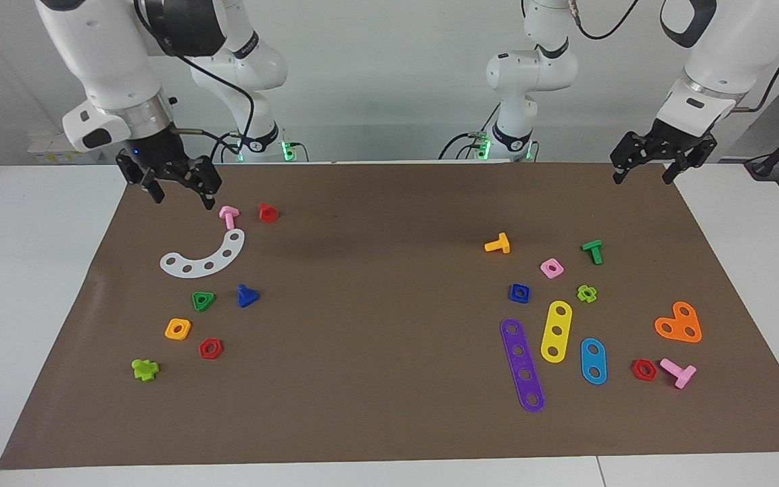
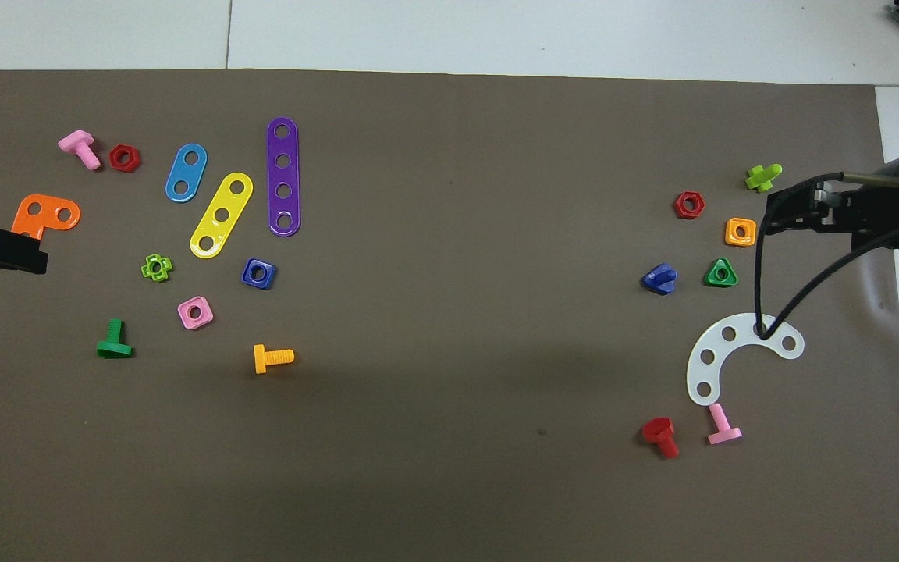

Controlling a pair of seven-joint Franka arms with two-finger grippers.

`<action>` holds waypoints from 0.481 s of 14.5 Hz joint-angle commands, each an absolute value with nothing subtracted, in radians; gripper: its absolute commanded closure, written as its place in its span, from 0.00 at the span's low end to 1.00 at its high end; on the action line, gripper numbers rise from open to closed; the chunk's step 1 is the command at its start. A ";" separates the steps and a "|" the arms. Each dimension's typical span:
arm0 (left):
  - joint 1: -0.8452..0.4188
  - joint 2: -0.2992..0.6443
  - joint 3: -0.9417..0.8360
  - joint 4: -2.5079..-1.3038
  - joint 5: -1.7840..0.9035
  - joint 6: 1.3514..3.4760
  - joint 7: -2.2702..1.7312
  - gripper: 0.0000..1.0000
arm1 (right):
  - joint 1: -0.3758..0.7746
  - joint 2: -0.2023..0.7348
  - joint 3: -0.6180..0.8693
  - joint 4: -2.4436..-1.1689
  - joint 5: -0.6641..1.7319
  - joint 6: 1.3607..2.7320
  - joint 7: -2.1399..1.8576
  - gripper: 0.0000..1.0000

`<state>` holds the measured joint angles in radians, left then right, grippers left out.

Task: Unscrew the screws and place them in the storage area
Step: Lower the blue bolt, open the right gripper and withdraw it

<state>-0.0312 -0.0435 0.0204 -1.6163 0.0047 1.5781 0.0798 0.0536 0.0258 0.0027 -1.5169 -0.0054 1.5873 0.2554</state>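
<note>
Your right gripper (image 1: 178, 191) hung spread and empty above the mat's (image 1: 376, 406) corner at the right arm's end. Your left gripper (image 1: 643, 169) waited, jaws spread, holding nothing, over the other near corner. The dark-blue screw (image 1: 247, 295) lay on its side beside the green triangular nut (image 1: 203, 300), its shank pointing toward the nut, just farther than the white curved plate (image 1: 203, 258).

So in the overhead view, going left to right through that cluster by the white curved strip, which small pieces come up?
Dark-blue screw → red nut → green triangle nut → orange square nut → lime-green piece.
</note>
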 commanded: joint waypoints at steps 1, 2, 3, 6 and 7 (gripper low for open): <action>-0.028 -0.063 0.017 -1.634 0.025 1.572 0.081 0.00 | 0.037 -0.003 0.009 -1.489 0.022 1.539 0.213 0.01; -0.028 -0.063 0.017 -1.634 0.025 1.572 0.081 0.00 | 0.040 -0.005 0.011 -1.497 0.017 1.531 0.212 0.01; -0.028 -0.063 0.017 -1.634 0.025 1.572 0.081 0.00 | 0.046 -0.020 0.012 -1.521 0.017 1.525 0.212 0.01; -0.028 -0.063 0.017 -1.634 0.025 1.572 0.081 0.00 | 0.037 -0.047 0.012 -1.563 0.020 1.509 0.195 0.00; -0.028 -0.063 0.017 -1.634 0.025 1.571 0.081 0.00 | 0.037 -0.066 0.012 -1.597 0.020 1.522 0.175 0.00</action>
<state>-0.0312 -0.0435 0.0204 -1.6163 0.0047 1.5777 0.0798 0.0555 -0.0134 0.0067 -1.5151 -0.0054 1.5082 0.2298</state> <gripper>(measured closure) 0.000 0.000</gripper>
